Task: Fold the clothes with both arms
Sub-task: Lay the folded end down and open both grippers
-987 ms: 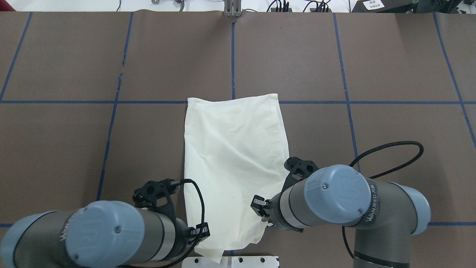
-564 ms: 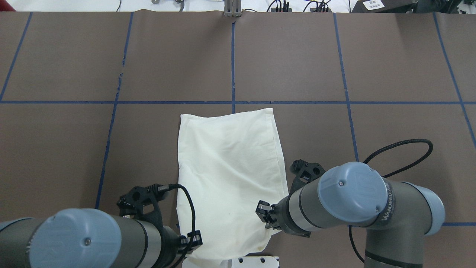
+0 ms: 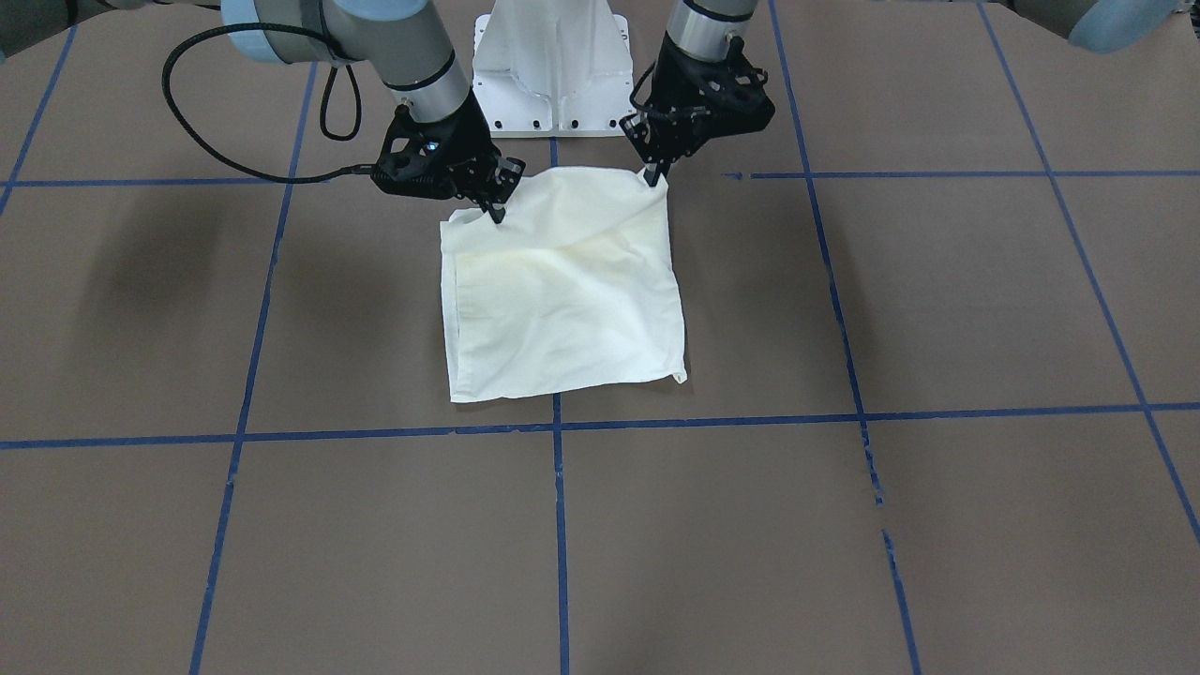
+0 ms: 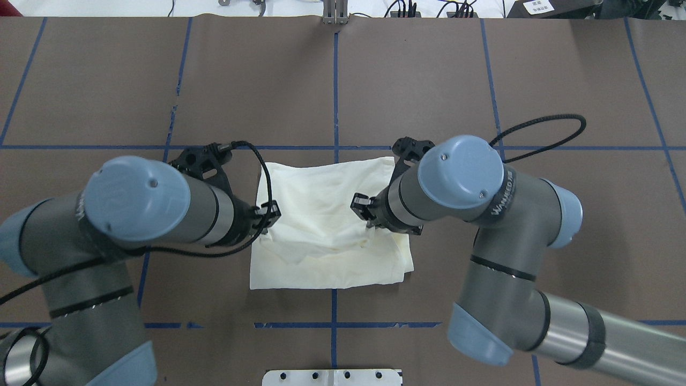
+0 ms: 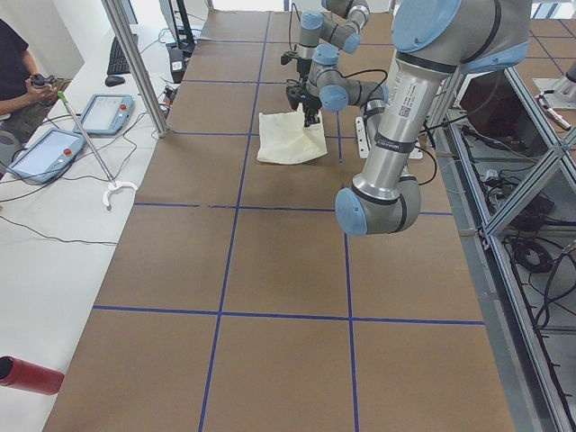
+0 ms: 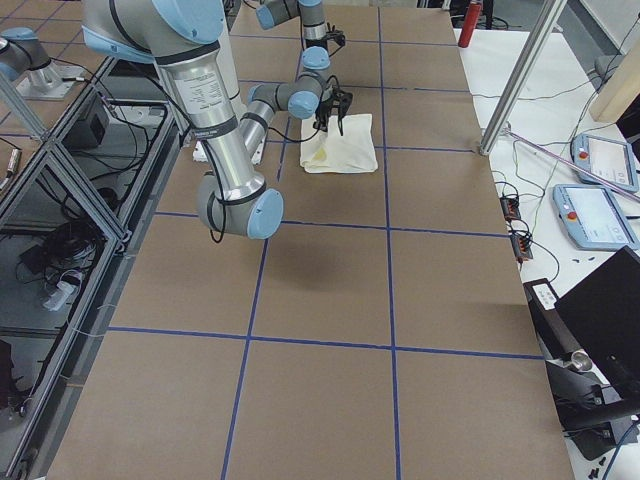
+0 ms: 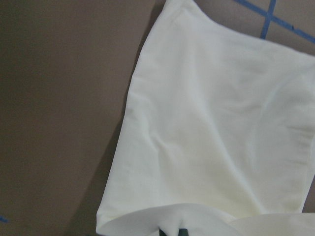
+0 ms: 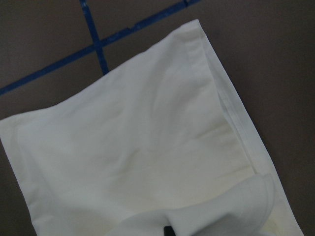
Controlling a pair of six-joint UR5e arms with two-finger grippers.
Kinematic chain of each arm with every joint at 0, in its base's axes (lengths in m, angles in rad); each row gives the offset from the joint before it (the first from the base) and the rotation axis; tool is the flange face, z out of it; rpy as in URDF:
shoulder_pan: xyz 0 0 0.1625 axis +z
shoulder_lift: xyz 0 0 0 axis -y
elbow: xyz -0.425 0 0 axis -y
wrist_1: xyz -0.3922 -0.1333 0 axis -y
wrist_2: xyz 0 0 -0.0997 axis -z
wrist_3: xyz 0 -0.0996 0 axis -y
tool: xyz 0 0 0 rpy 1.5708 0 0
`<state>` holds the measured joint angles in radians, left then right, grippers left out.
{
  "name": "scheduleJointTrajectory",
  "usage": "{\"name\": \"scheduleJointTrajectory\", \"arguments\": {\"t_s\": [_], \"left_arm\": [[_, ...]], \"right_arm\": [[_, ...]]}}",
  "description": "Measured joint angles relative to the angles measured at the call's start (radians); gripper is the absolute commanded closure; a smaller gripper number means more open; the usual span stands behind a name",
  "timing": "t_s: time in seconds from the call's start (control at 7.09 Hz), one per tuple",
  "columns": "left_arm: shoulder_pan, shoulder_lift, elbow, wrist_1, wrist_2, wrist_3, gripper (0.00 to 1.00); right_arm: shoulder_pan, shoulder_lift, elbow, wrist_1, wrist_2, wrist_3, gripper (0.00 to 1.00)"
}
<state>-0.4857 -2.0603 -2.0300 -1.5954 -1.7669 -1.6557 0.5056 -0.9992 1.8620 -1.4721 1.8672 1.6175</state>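
Item: a cream cloth, plain side showing, doubled over into a rough rectangle.
Where it lies: on the brown table (image 3: pixel 937 309), midway along its length and toward the robot's edge, near the white pedestal base (image 3: pixel 553 66). Its far hem lies flat, just short of a cross line of the blue tape lines (image 3: pixel 750 417).
Left gripper (image 3: pixel 653 175): clenched on one corner of the cloth's raised edge; the wrist view shows a roll of fabric at the fingertips.
Right gripper (image 3: pixel 495 212): pinching the other corner of the same edge, fabric bunched at its tips.
Raised edge: held clear of the table between the two grippers. It sags slightly in the middle, and creases run from it down to the flat layer.
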Motion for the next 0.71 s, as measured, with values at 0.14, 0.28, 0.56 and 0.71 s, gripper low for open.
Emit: {"name": "scheduleJointTrajectory", "arguments": {"t_s": [0.14, 0.28, 0.56, 0.71], "left_arm": [[-0.052, -0.021, 0.102, -0.083, -0.01, 0.018, 1.0], [-0.091, -0.054, 0.205, -0.153, -0.013, 0.03, 0.67], [-0.15, -0.111, 0.387, -0.269, -0.011, 0.064, 0.0], [-0.182, -0.126, 0.454, -0.31, -0.011, 0.131, 0.0]], "right_arm": [[0.049, 0.076, -0.114, 0.01, 0.004, -0.023, 1.0], [0.082, 0.152, -0.251, 0.047, 0.006, -0.03, 0.4], [0.125, 0.227, -0.477, 0.168, 0.021, -0.055, 0.0], [0.165, 0.238, -0.535, 0.209, 0.061, -0.108, 0.0]]}}
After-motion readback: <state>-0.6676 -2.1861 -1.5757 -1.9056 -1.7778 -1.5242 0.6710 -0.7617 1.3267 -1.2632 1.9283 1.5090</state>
